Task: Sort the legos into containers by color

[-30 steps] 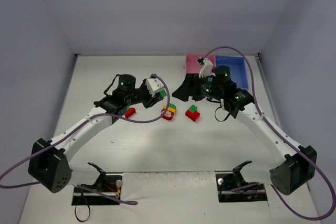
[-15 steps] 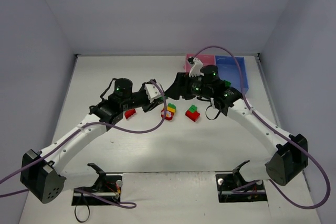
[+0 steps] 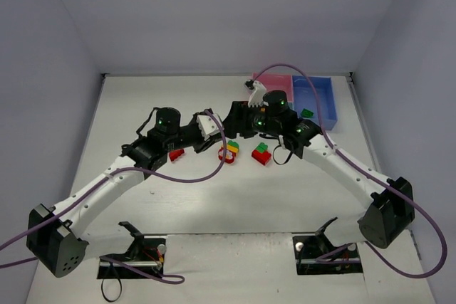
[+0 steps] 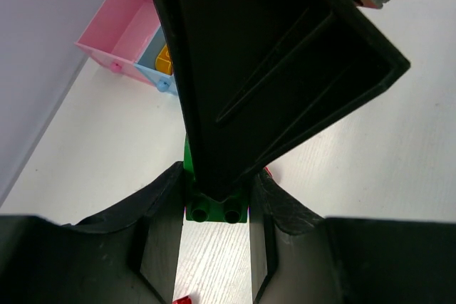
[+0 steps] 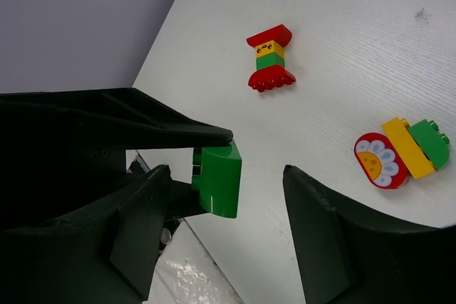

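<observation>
My left gripper [image 4: 216,184] is shut on a green lego [image 4: 216,208], held above the table. My right gripper [image 5: 226,176] is open around that same green lego [image 5: 218,179], with a gap on each side. In the top view both grippers meet mid-table near my right gripper [image 3: 234,117], and the held lego is hidden there. On the table lie a red-yellow-green clump [image 3: 229,152], a red-green clump [image 3: 261,153] and a red piece [image 3: 176,153]. The pink tray [image 3: 283,80] and the medium blue tray [image 3: 322,90] stand at the back right. A green lego [image 3: 306,112] lies in the medium blue tray.
The light blue tray [image 4: 152,70] next to the pink tray [image 4: 120,28] holds a yellow piece [image 4: 165,58]. Grey walls close the table on three sides. Purple cables loop over both arms. The flower-faced clump [image 5: 399,152] and a red-yellow-green stack [image 5: 270,59] lie below my right gripper.
My right arm has swung left from the trays to the left gripper, and its jaws have narrowed around the green lego. The left arm has shifted slightly toward the front, still holding it.
</observation>
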You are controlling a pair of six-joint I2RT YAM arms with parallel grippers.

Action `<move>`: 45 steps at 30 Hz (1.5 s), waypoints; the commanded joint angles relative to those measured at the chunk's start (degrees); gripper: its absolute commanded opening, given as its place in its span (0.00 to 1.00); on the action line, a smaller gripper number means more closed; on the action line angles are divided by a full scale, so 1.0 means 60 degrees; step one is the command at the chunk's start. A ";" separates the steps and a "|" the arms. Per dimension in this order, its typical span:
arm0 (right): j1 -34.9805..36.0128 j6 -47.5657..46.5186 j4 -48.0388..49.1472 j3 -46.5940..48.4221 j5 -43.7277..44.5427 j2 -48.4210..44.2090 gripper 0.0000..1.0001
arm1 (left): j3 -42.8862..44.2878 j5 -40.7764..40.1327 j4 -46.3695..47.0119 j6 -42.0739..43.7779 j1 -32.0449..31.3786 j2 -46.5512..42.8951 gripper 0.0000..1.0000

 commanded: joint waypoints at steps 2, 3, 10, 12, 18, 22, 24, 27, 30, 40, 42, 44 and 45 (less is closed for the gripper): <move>0.0213 0.0044 0.0759 0.0166 0.0073 0.0046 0.57 | 0.0143 0.0075 0.0684 0.0145 -0.0088 -0.0305 0.00; 0.0228 0.0030 0.0759 0.0166 0.0058 0.0075 0.56 | 0.0129 0.0104 0.0699 0.0145 -0.0103 -0.0276 0.00; 0.0301 -0.0014 0.0759 0.0020 0.0116 0.0236 0.23 | 0.0085 0.0046 0.0787 0.0203 -0.0147 -0.0349 0.03; 0.0287 -0.0145 0.0744 -0.0068 0.0423 0.0193 0.06 | 0.0055 0.0003 0.0758 0.0174 -0.0147 -0.0349 0.10; -0.0035 -0.0834 0.0481 0.0107 0.1886 0.0090 0.00 | -0.0281 -0.1080 0.0727 -0.0805 -0.0147 -0.0437 0.61; -0.1348 -0.1070 0.0232 -0.0024 0.3132 0.0031 0.00 | -0.0560 -0.2691 0.0890 -0.2371 -0.0059 -0.0598 0.79; -0.2010 -0.0923 0.0159 -0.0112 0.4153 0.0031 0.00 | -0.0516 -0.3247 0.0583 -0.3236 -0.0030 -0.0671 0.81; -0.3226 -0.0762 0.0129 -0.0142 0.5314 0.0133 0.00 | -0.0501 -0.4067 -0.0120 -0.4876 0.0073 -0.0803 0.83; -0.4427 -0.0557 0.0129 0.0048 0.6428 0.0499 0.01 | -0.0530 -0.4638 -0.1026 -0.5844 0.0117 -0.0920 0.84; -0.6422 -0.0820 0.0275 0.1819 0.6577 0.3382 0.12 | -0.0823 -0.5710 -0.2874 -0.7574 0.0234 -0.1330 0.84; -0.6466 -0.0937 0.0305 0.2011 0.6460 0.3779 0.19 | -0.0823 -0.5813 -0.3153 -0.7735 0.0263 -0.1331 0.84; -0.6495 -0.1010 0.0304 0.2274 0.6285 0.4278 0.30 | -0.0853 -0.5944 -0.3343 -0.7853 0.0307 -0.1301 0.84; -0.6510 -0.1098 0.0305 0.2333 0.6197 0.4410 0.35 | -0.0853 -0.5974 -0.3402 -0.7868 0.0380 -0.1272 0.84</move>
